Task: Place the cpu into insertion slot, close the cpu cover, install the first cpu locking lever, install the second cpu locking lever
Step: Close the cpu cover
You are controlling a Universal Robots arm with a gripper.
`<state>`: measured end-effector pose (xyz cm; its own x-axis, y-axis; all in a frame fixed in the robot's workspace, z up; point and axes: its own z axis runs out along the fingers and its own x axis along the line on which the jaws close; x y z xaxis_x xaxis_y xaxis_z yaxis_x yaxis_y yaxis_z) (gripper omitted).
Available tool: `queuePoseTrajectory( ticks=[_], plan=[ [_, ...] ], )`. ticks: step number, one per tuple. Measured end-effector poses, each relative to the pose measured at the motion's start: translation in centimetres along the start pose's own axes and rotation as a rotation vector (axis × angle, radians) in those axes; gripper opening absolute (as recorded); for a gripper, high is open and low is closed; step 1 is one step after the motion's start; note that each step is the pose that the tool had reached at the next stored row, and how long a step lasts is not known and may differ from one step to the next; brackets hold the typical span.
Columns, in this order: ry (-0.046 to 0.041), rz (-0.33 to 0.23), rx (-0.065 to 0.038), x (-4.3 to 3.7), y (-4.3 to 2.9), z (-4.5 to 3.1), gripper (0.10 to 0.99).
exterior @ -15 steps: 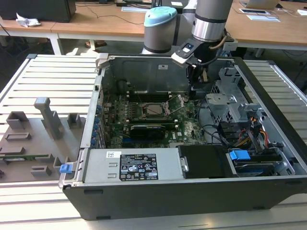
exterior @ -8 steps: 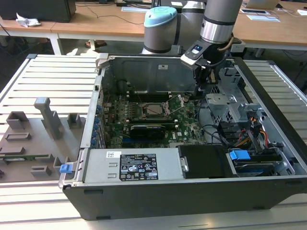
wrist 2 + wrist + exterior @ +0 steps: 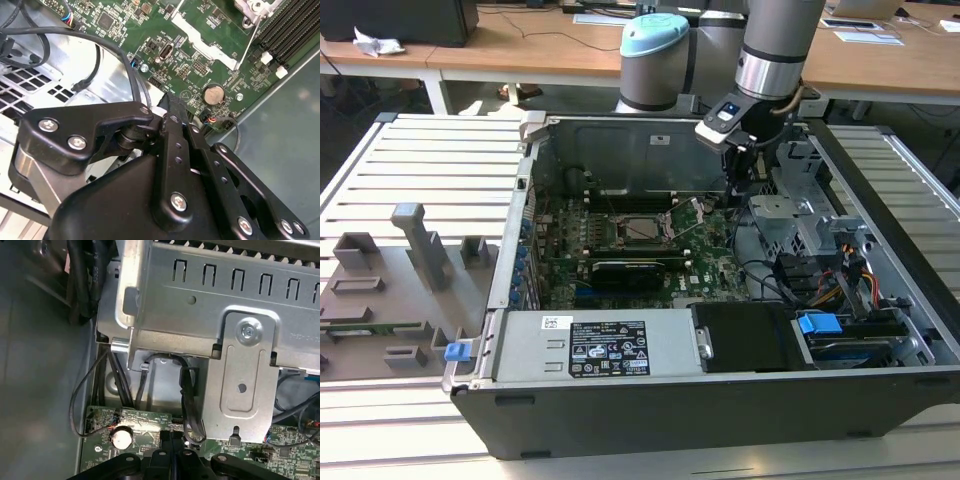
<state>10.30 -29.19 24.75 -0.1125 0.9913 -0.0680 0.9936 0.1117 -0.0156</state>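
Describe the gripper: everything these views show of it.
The gripper is matte black, built of jointed link arms pinned with silvery screws. Its two fingers are pressed together with nothing visible between them. In both wrist views it points at the green motherboard's edge, near the round coin cell battery; contact with the board cannot be told.

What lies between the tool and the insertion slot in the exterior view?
In the exterior view, the open cpu cover stands between the tool and the insertion slot, on the green motherboard.
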Motion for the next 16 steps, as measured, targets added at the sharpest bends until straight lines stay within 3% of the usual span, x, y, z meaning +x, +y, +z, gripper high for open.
queuePoseTrajectory(
  ticks=[6, 9, 16],
  plan=[
    [-0.0001, 0.000, 0.000, 0.14, -0.95, 0.50, 0.106],
    [0.0000, 0.000, 0.000, 0.27, -1.98, 0.58, 0.106],
    [-0.0002, 0.000, 0.000, 0.42, -3.40, 0.62, 0.106]
  ],
)
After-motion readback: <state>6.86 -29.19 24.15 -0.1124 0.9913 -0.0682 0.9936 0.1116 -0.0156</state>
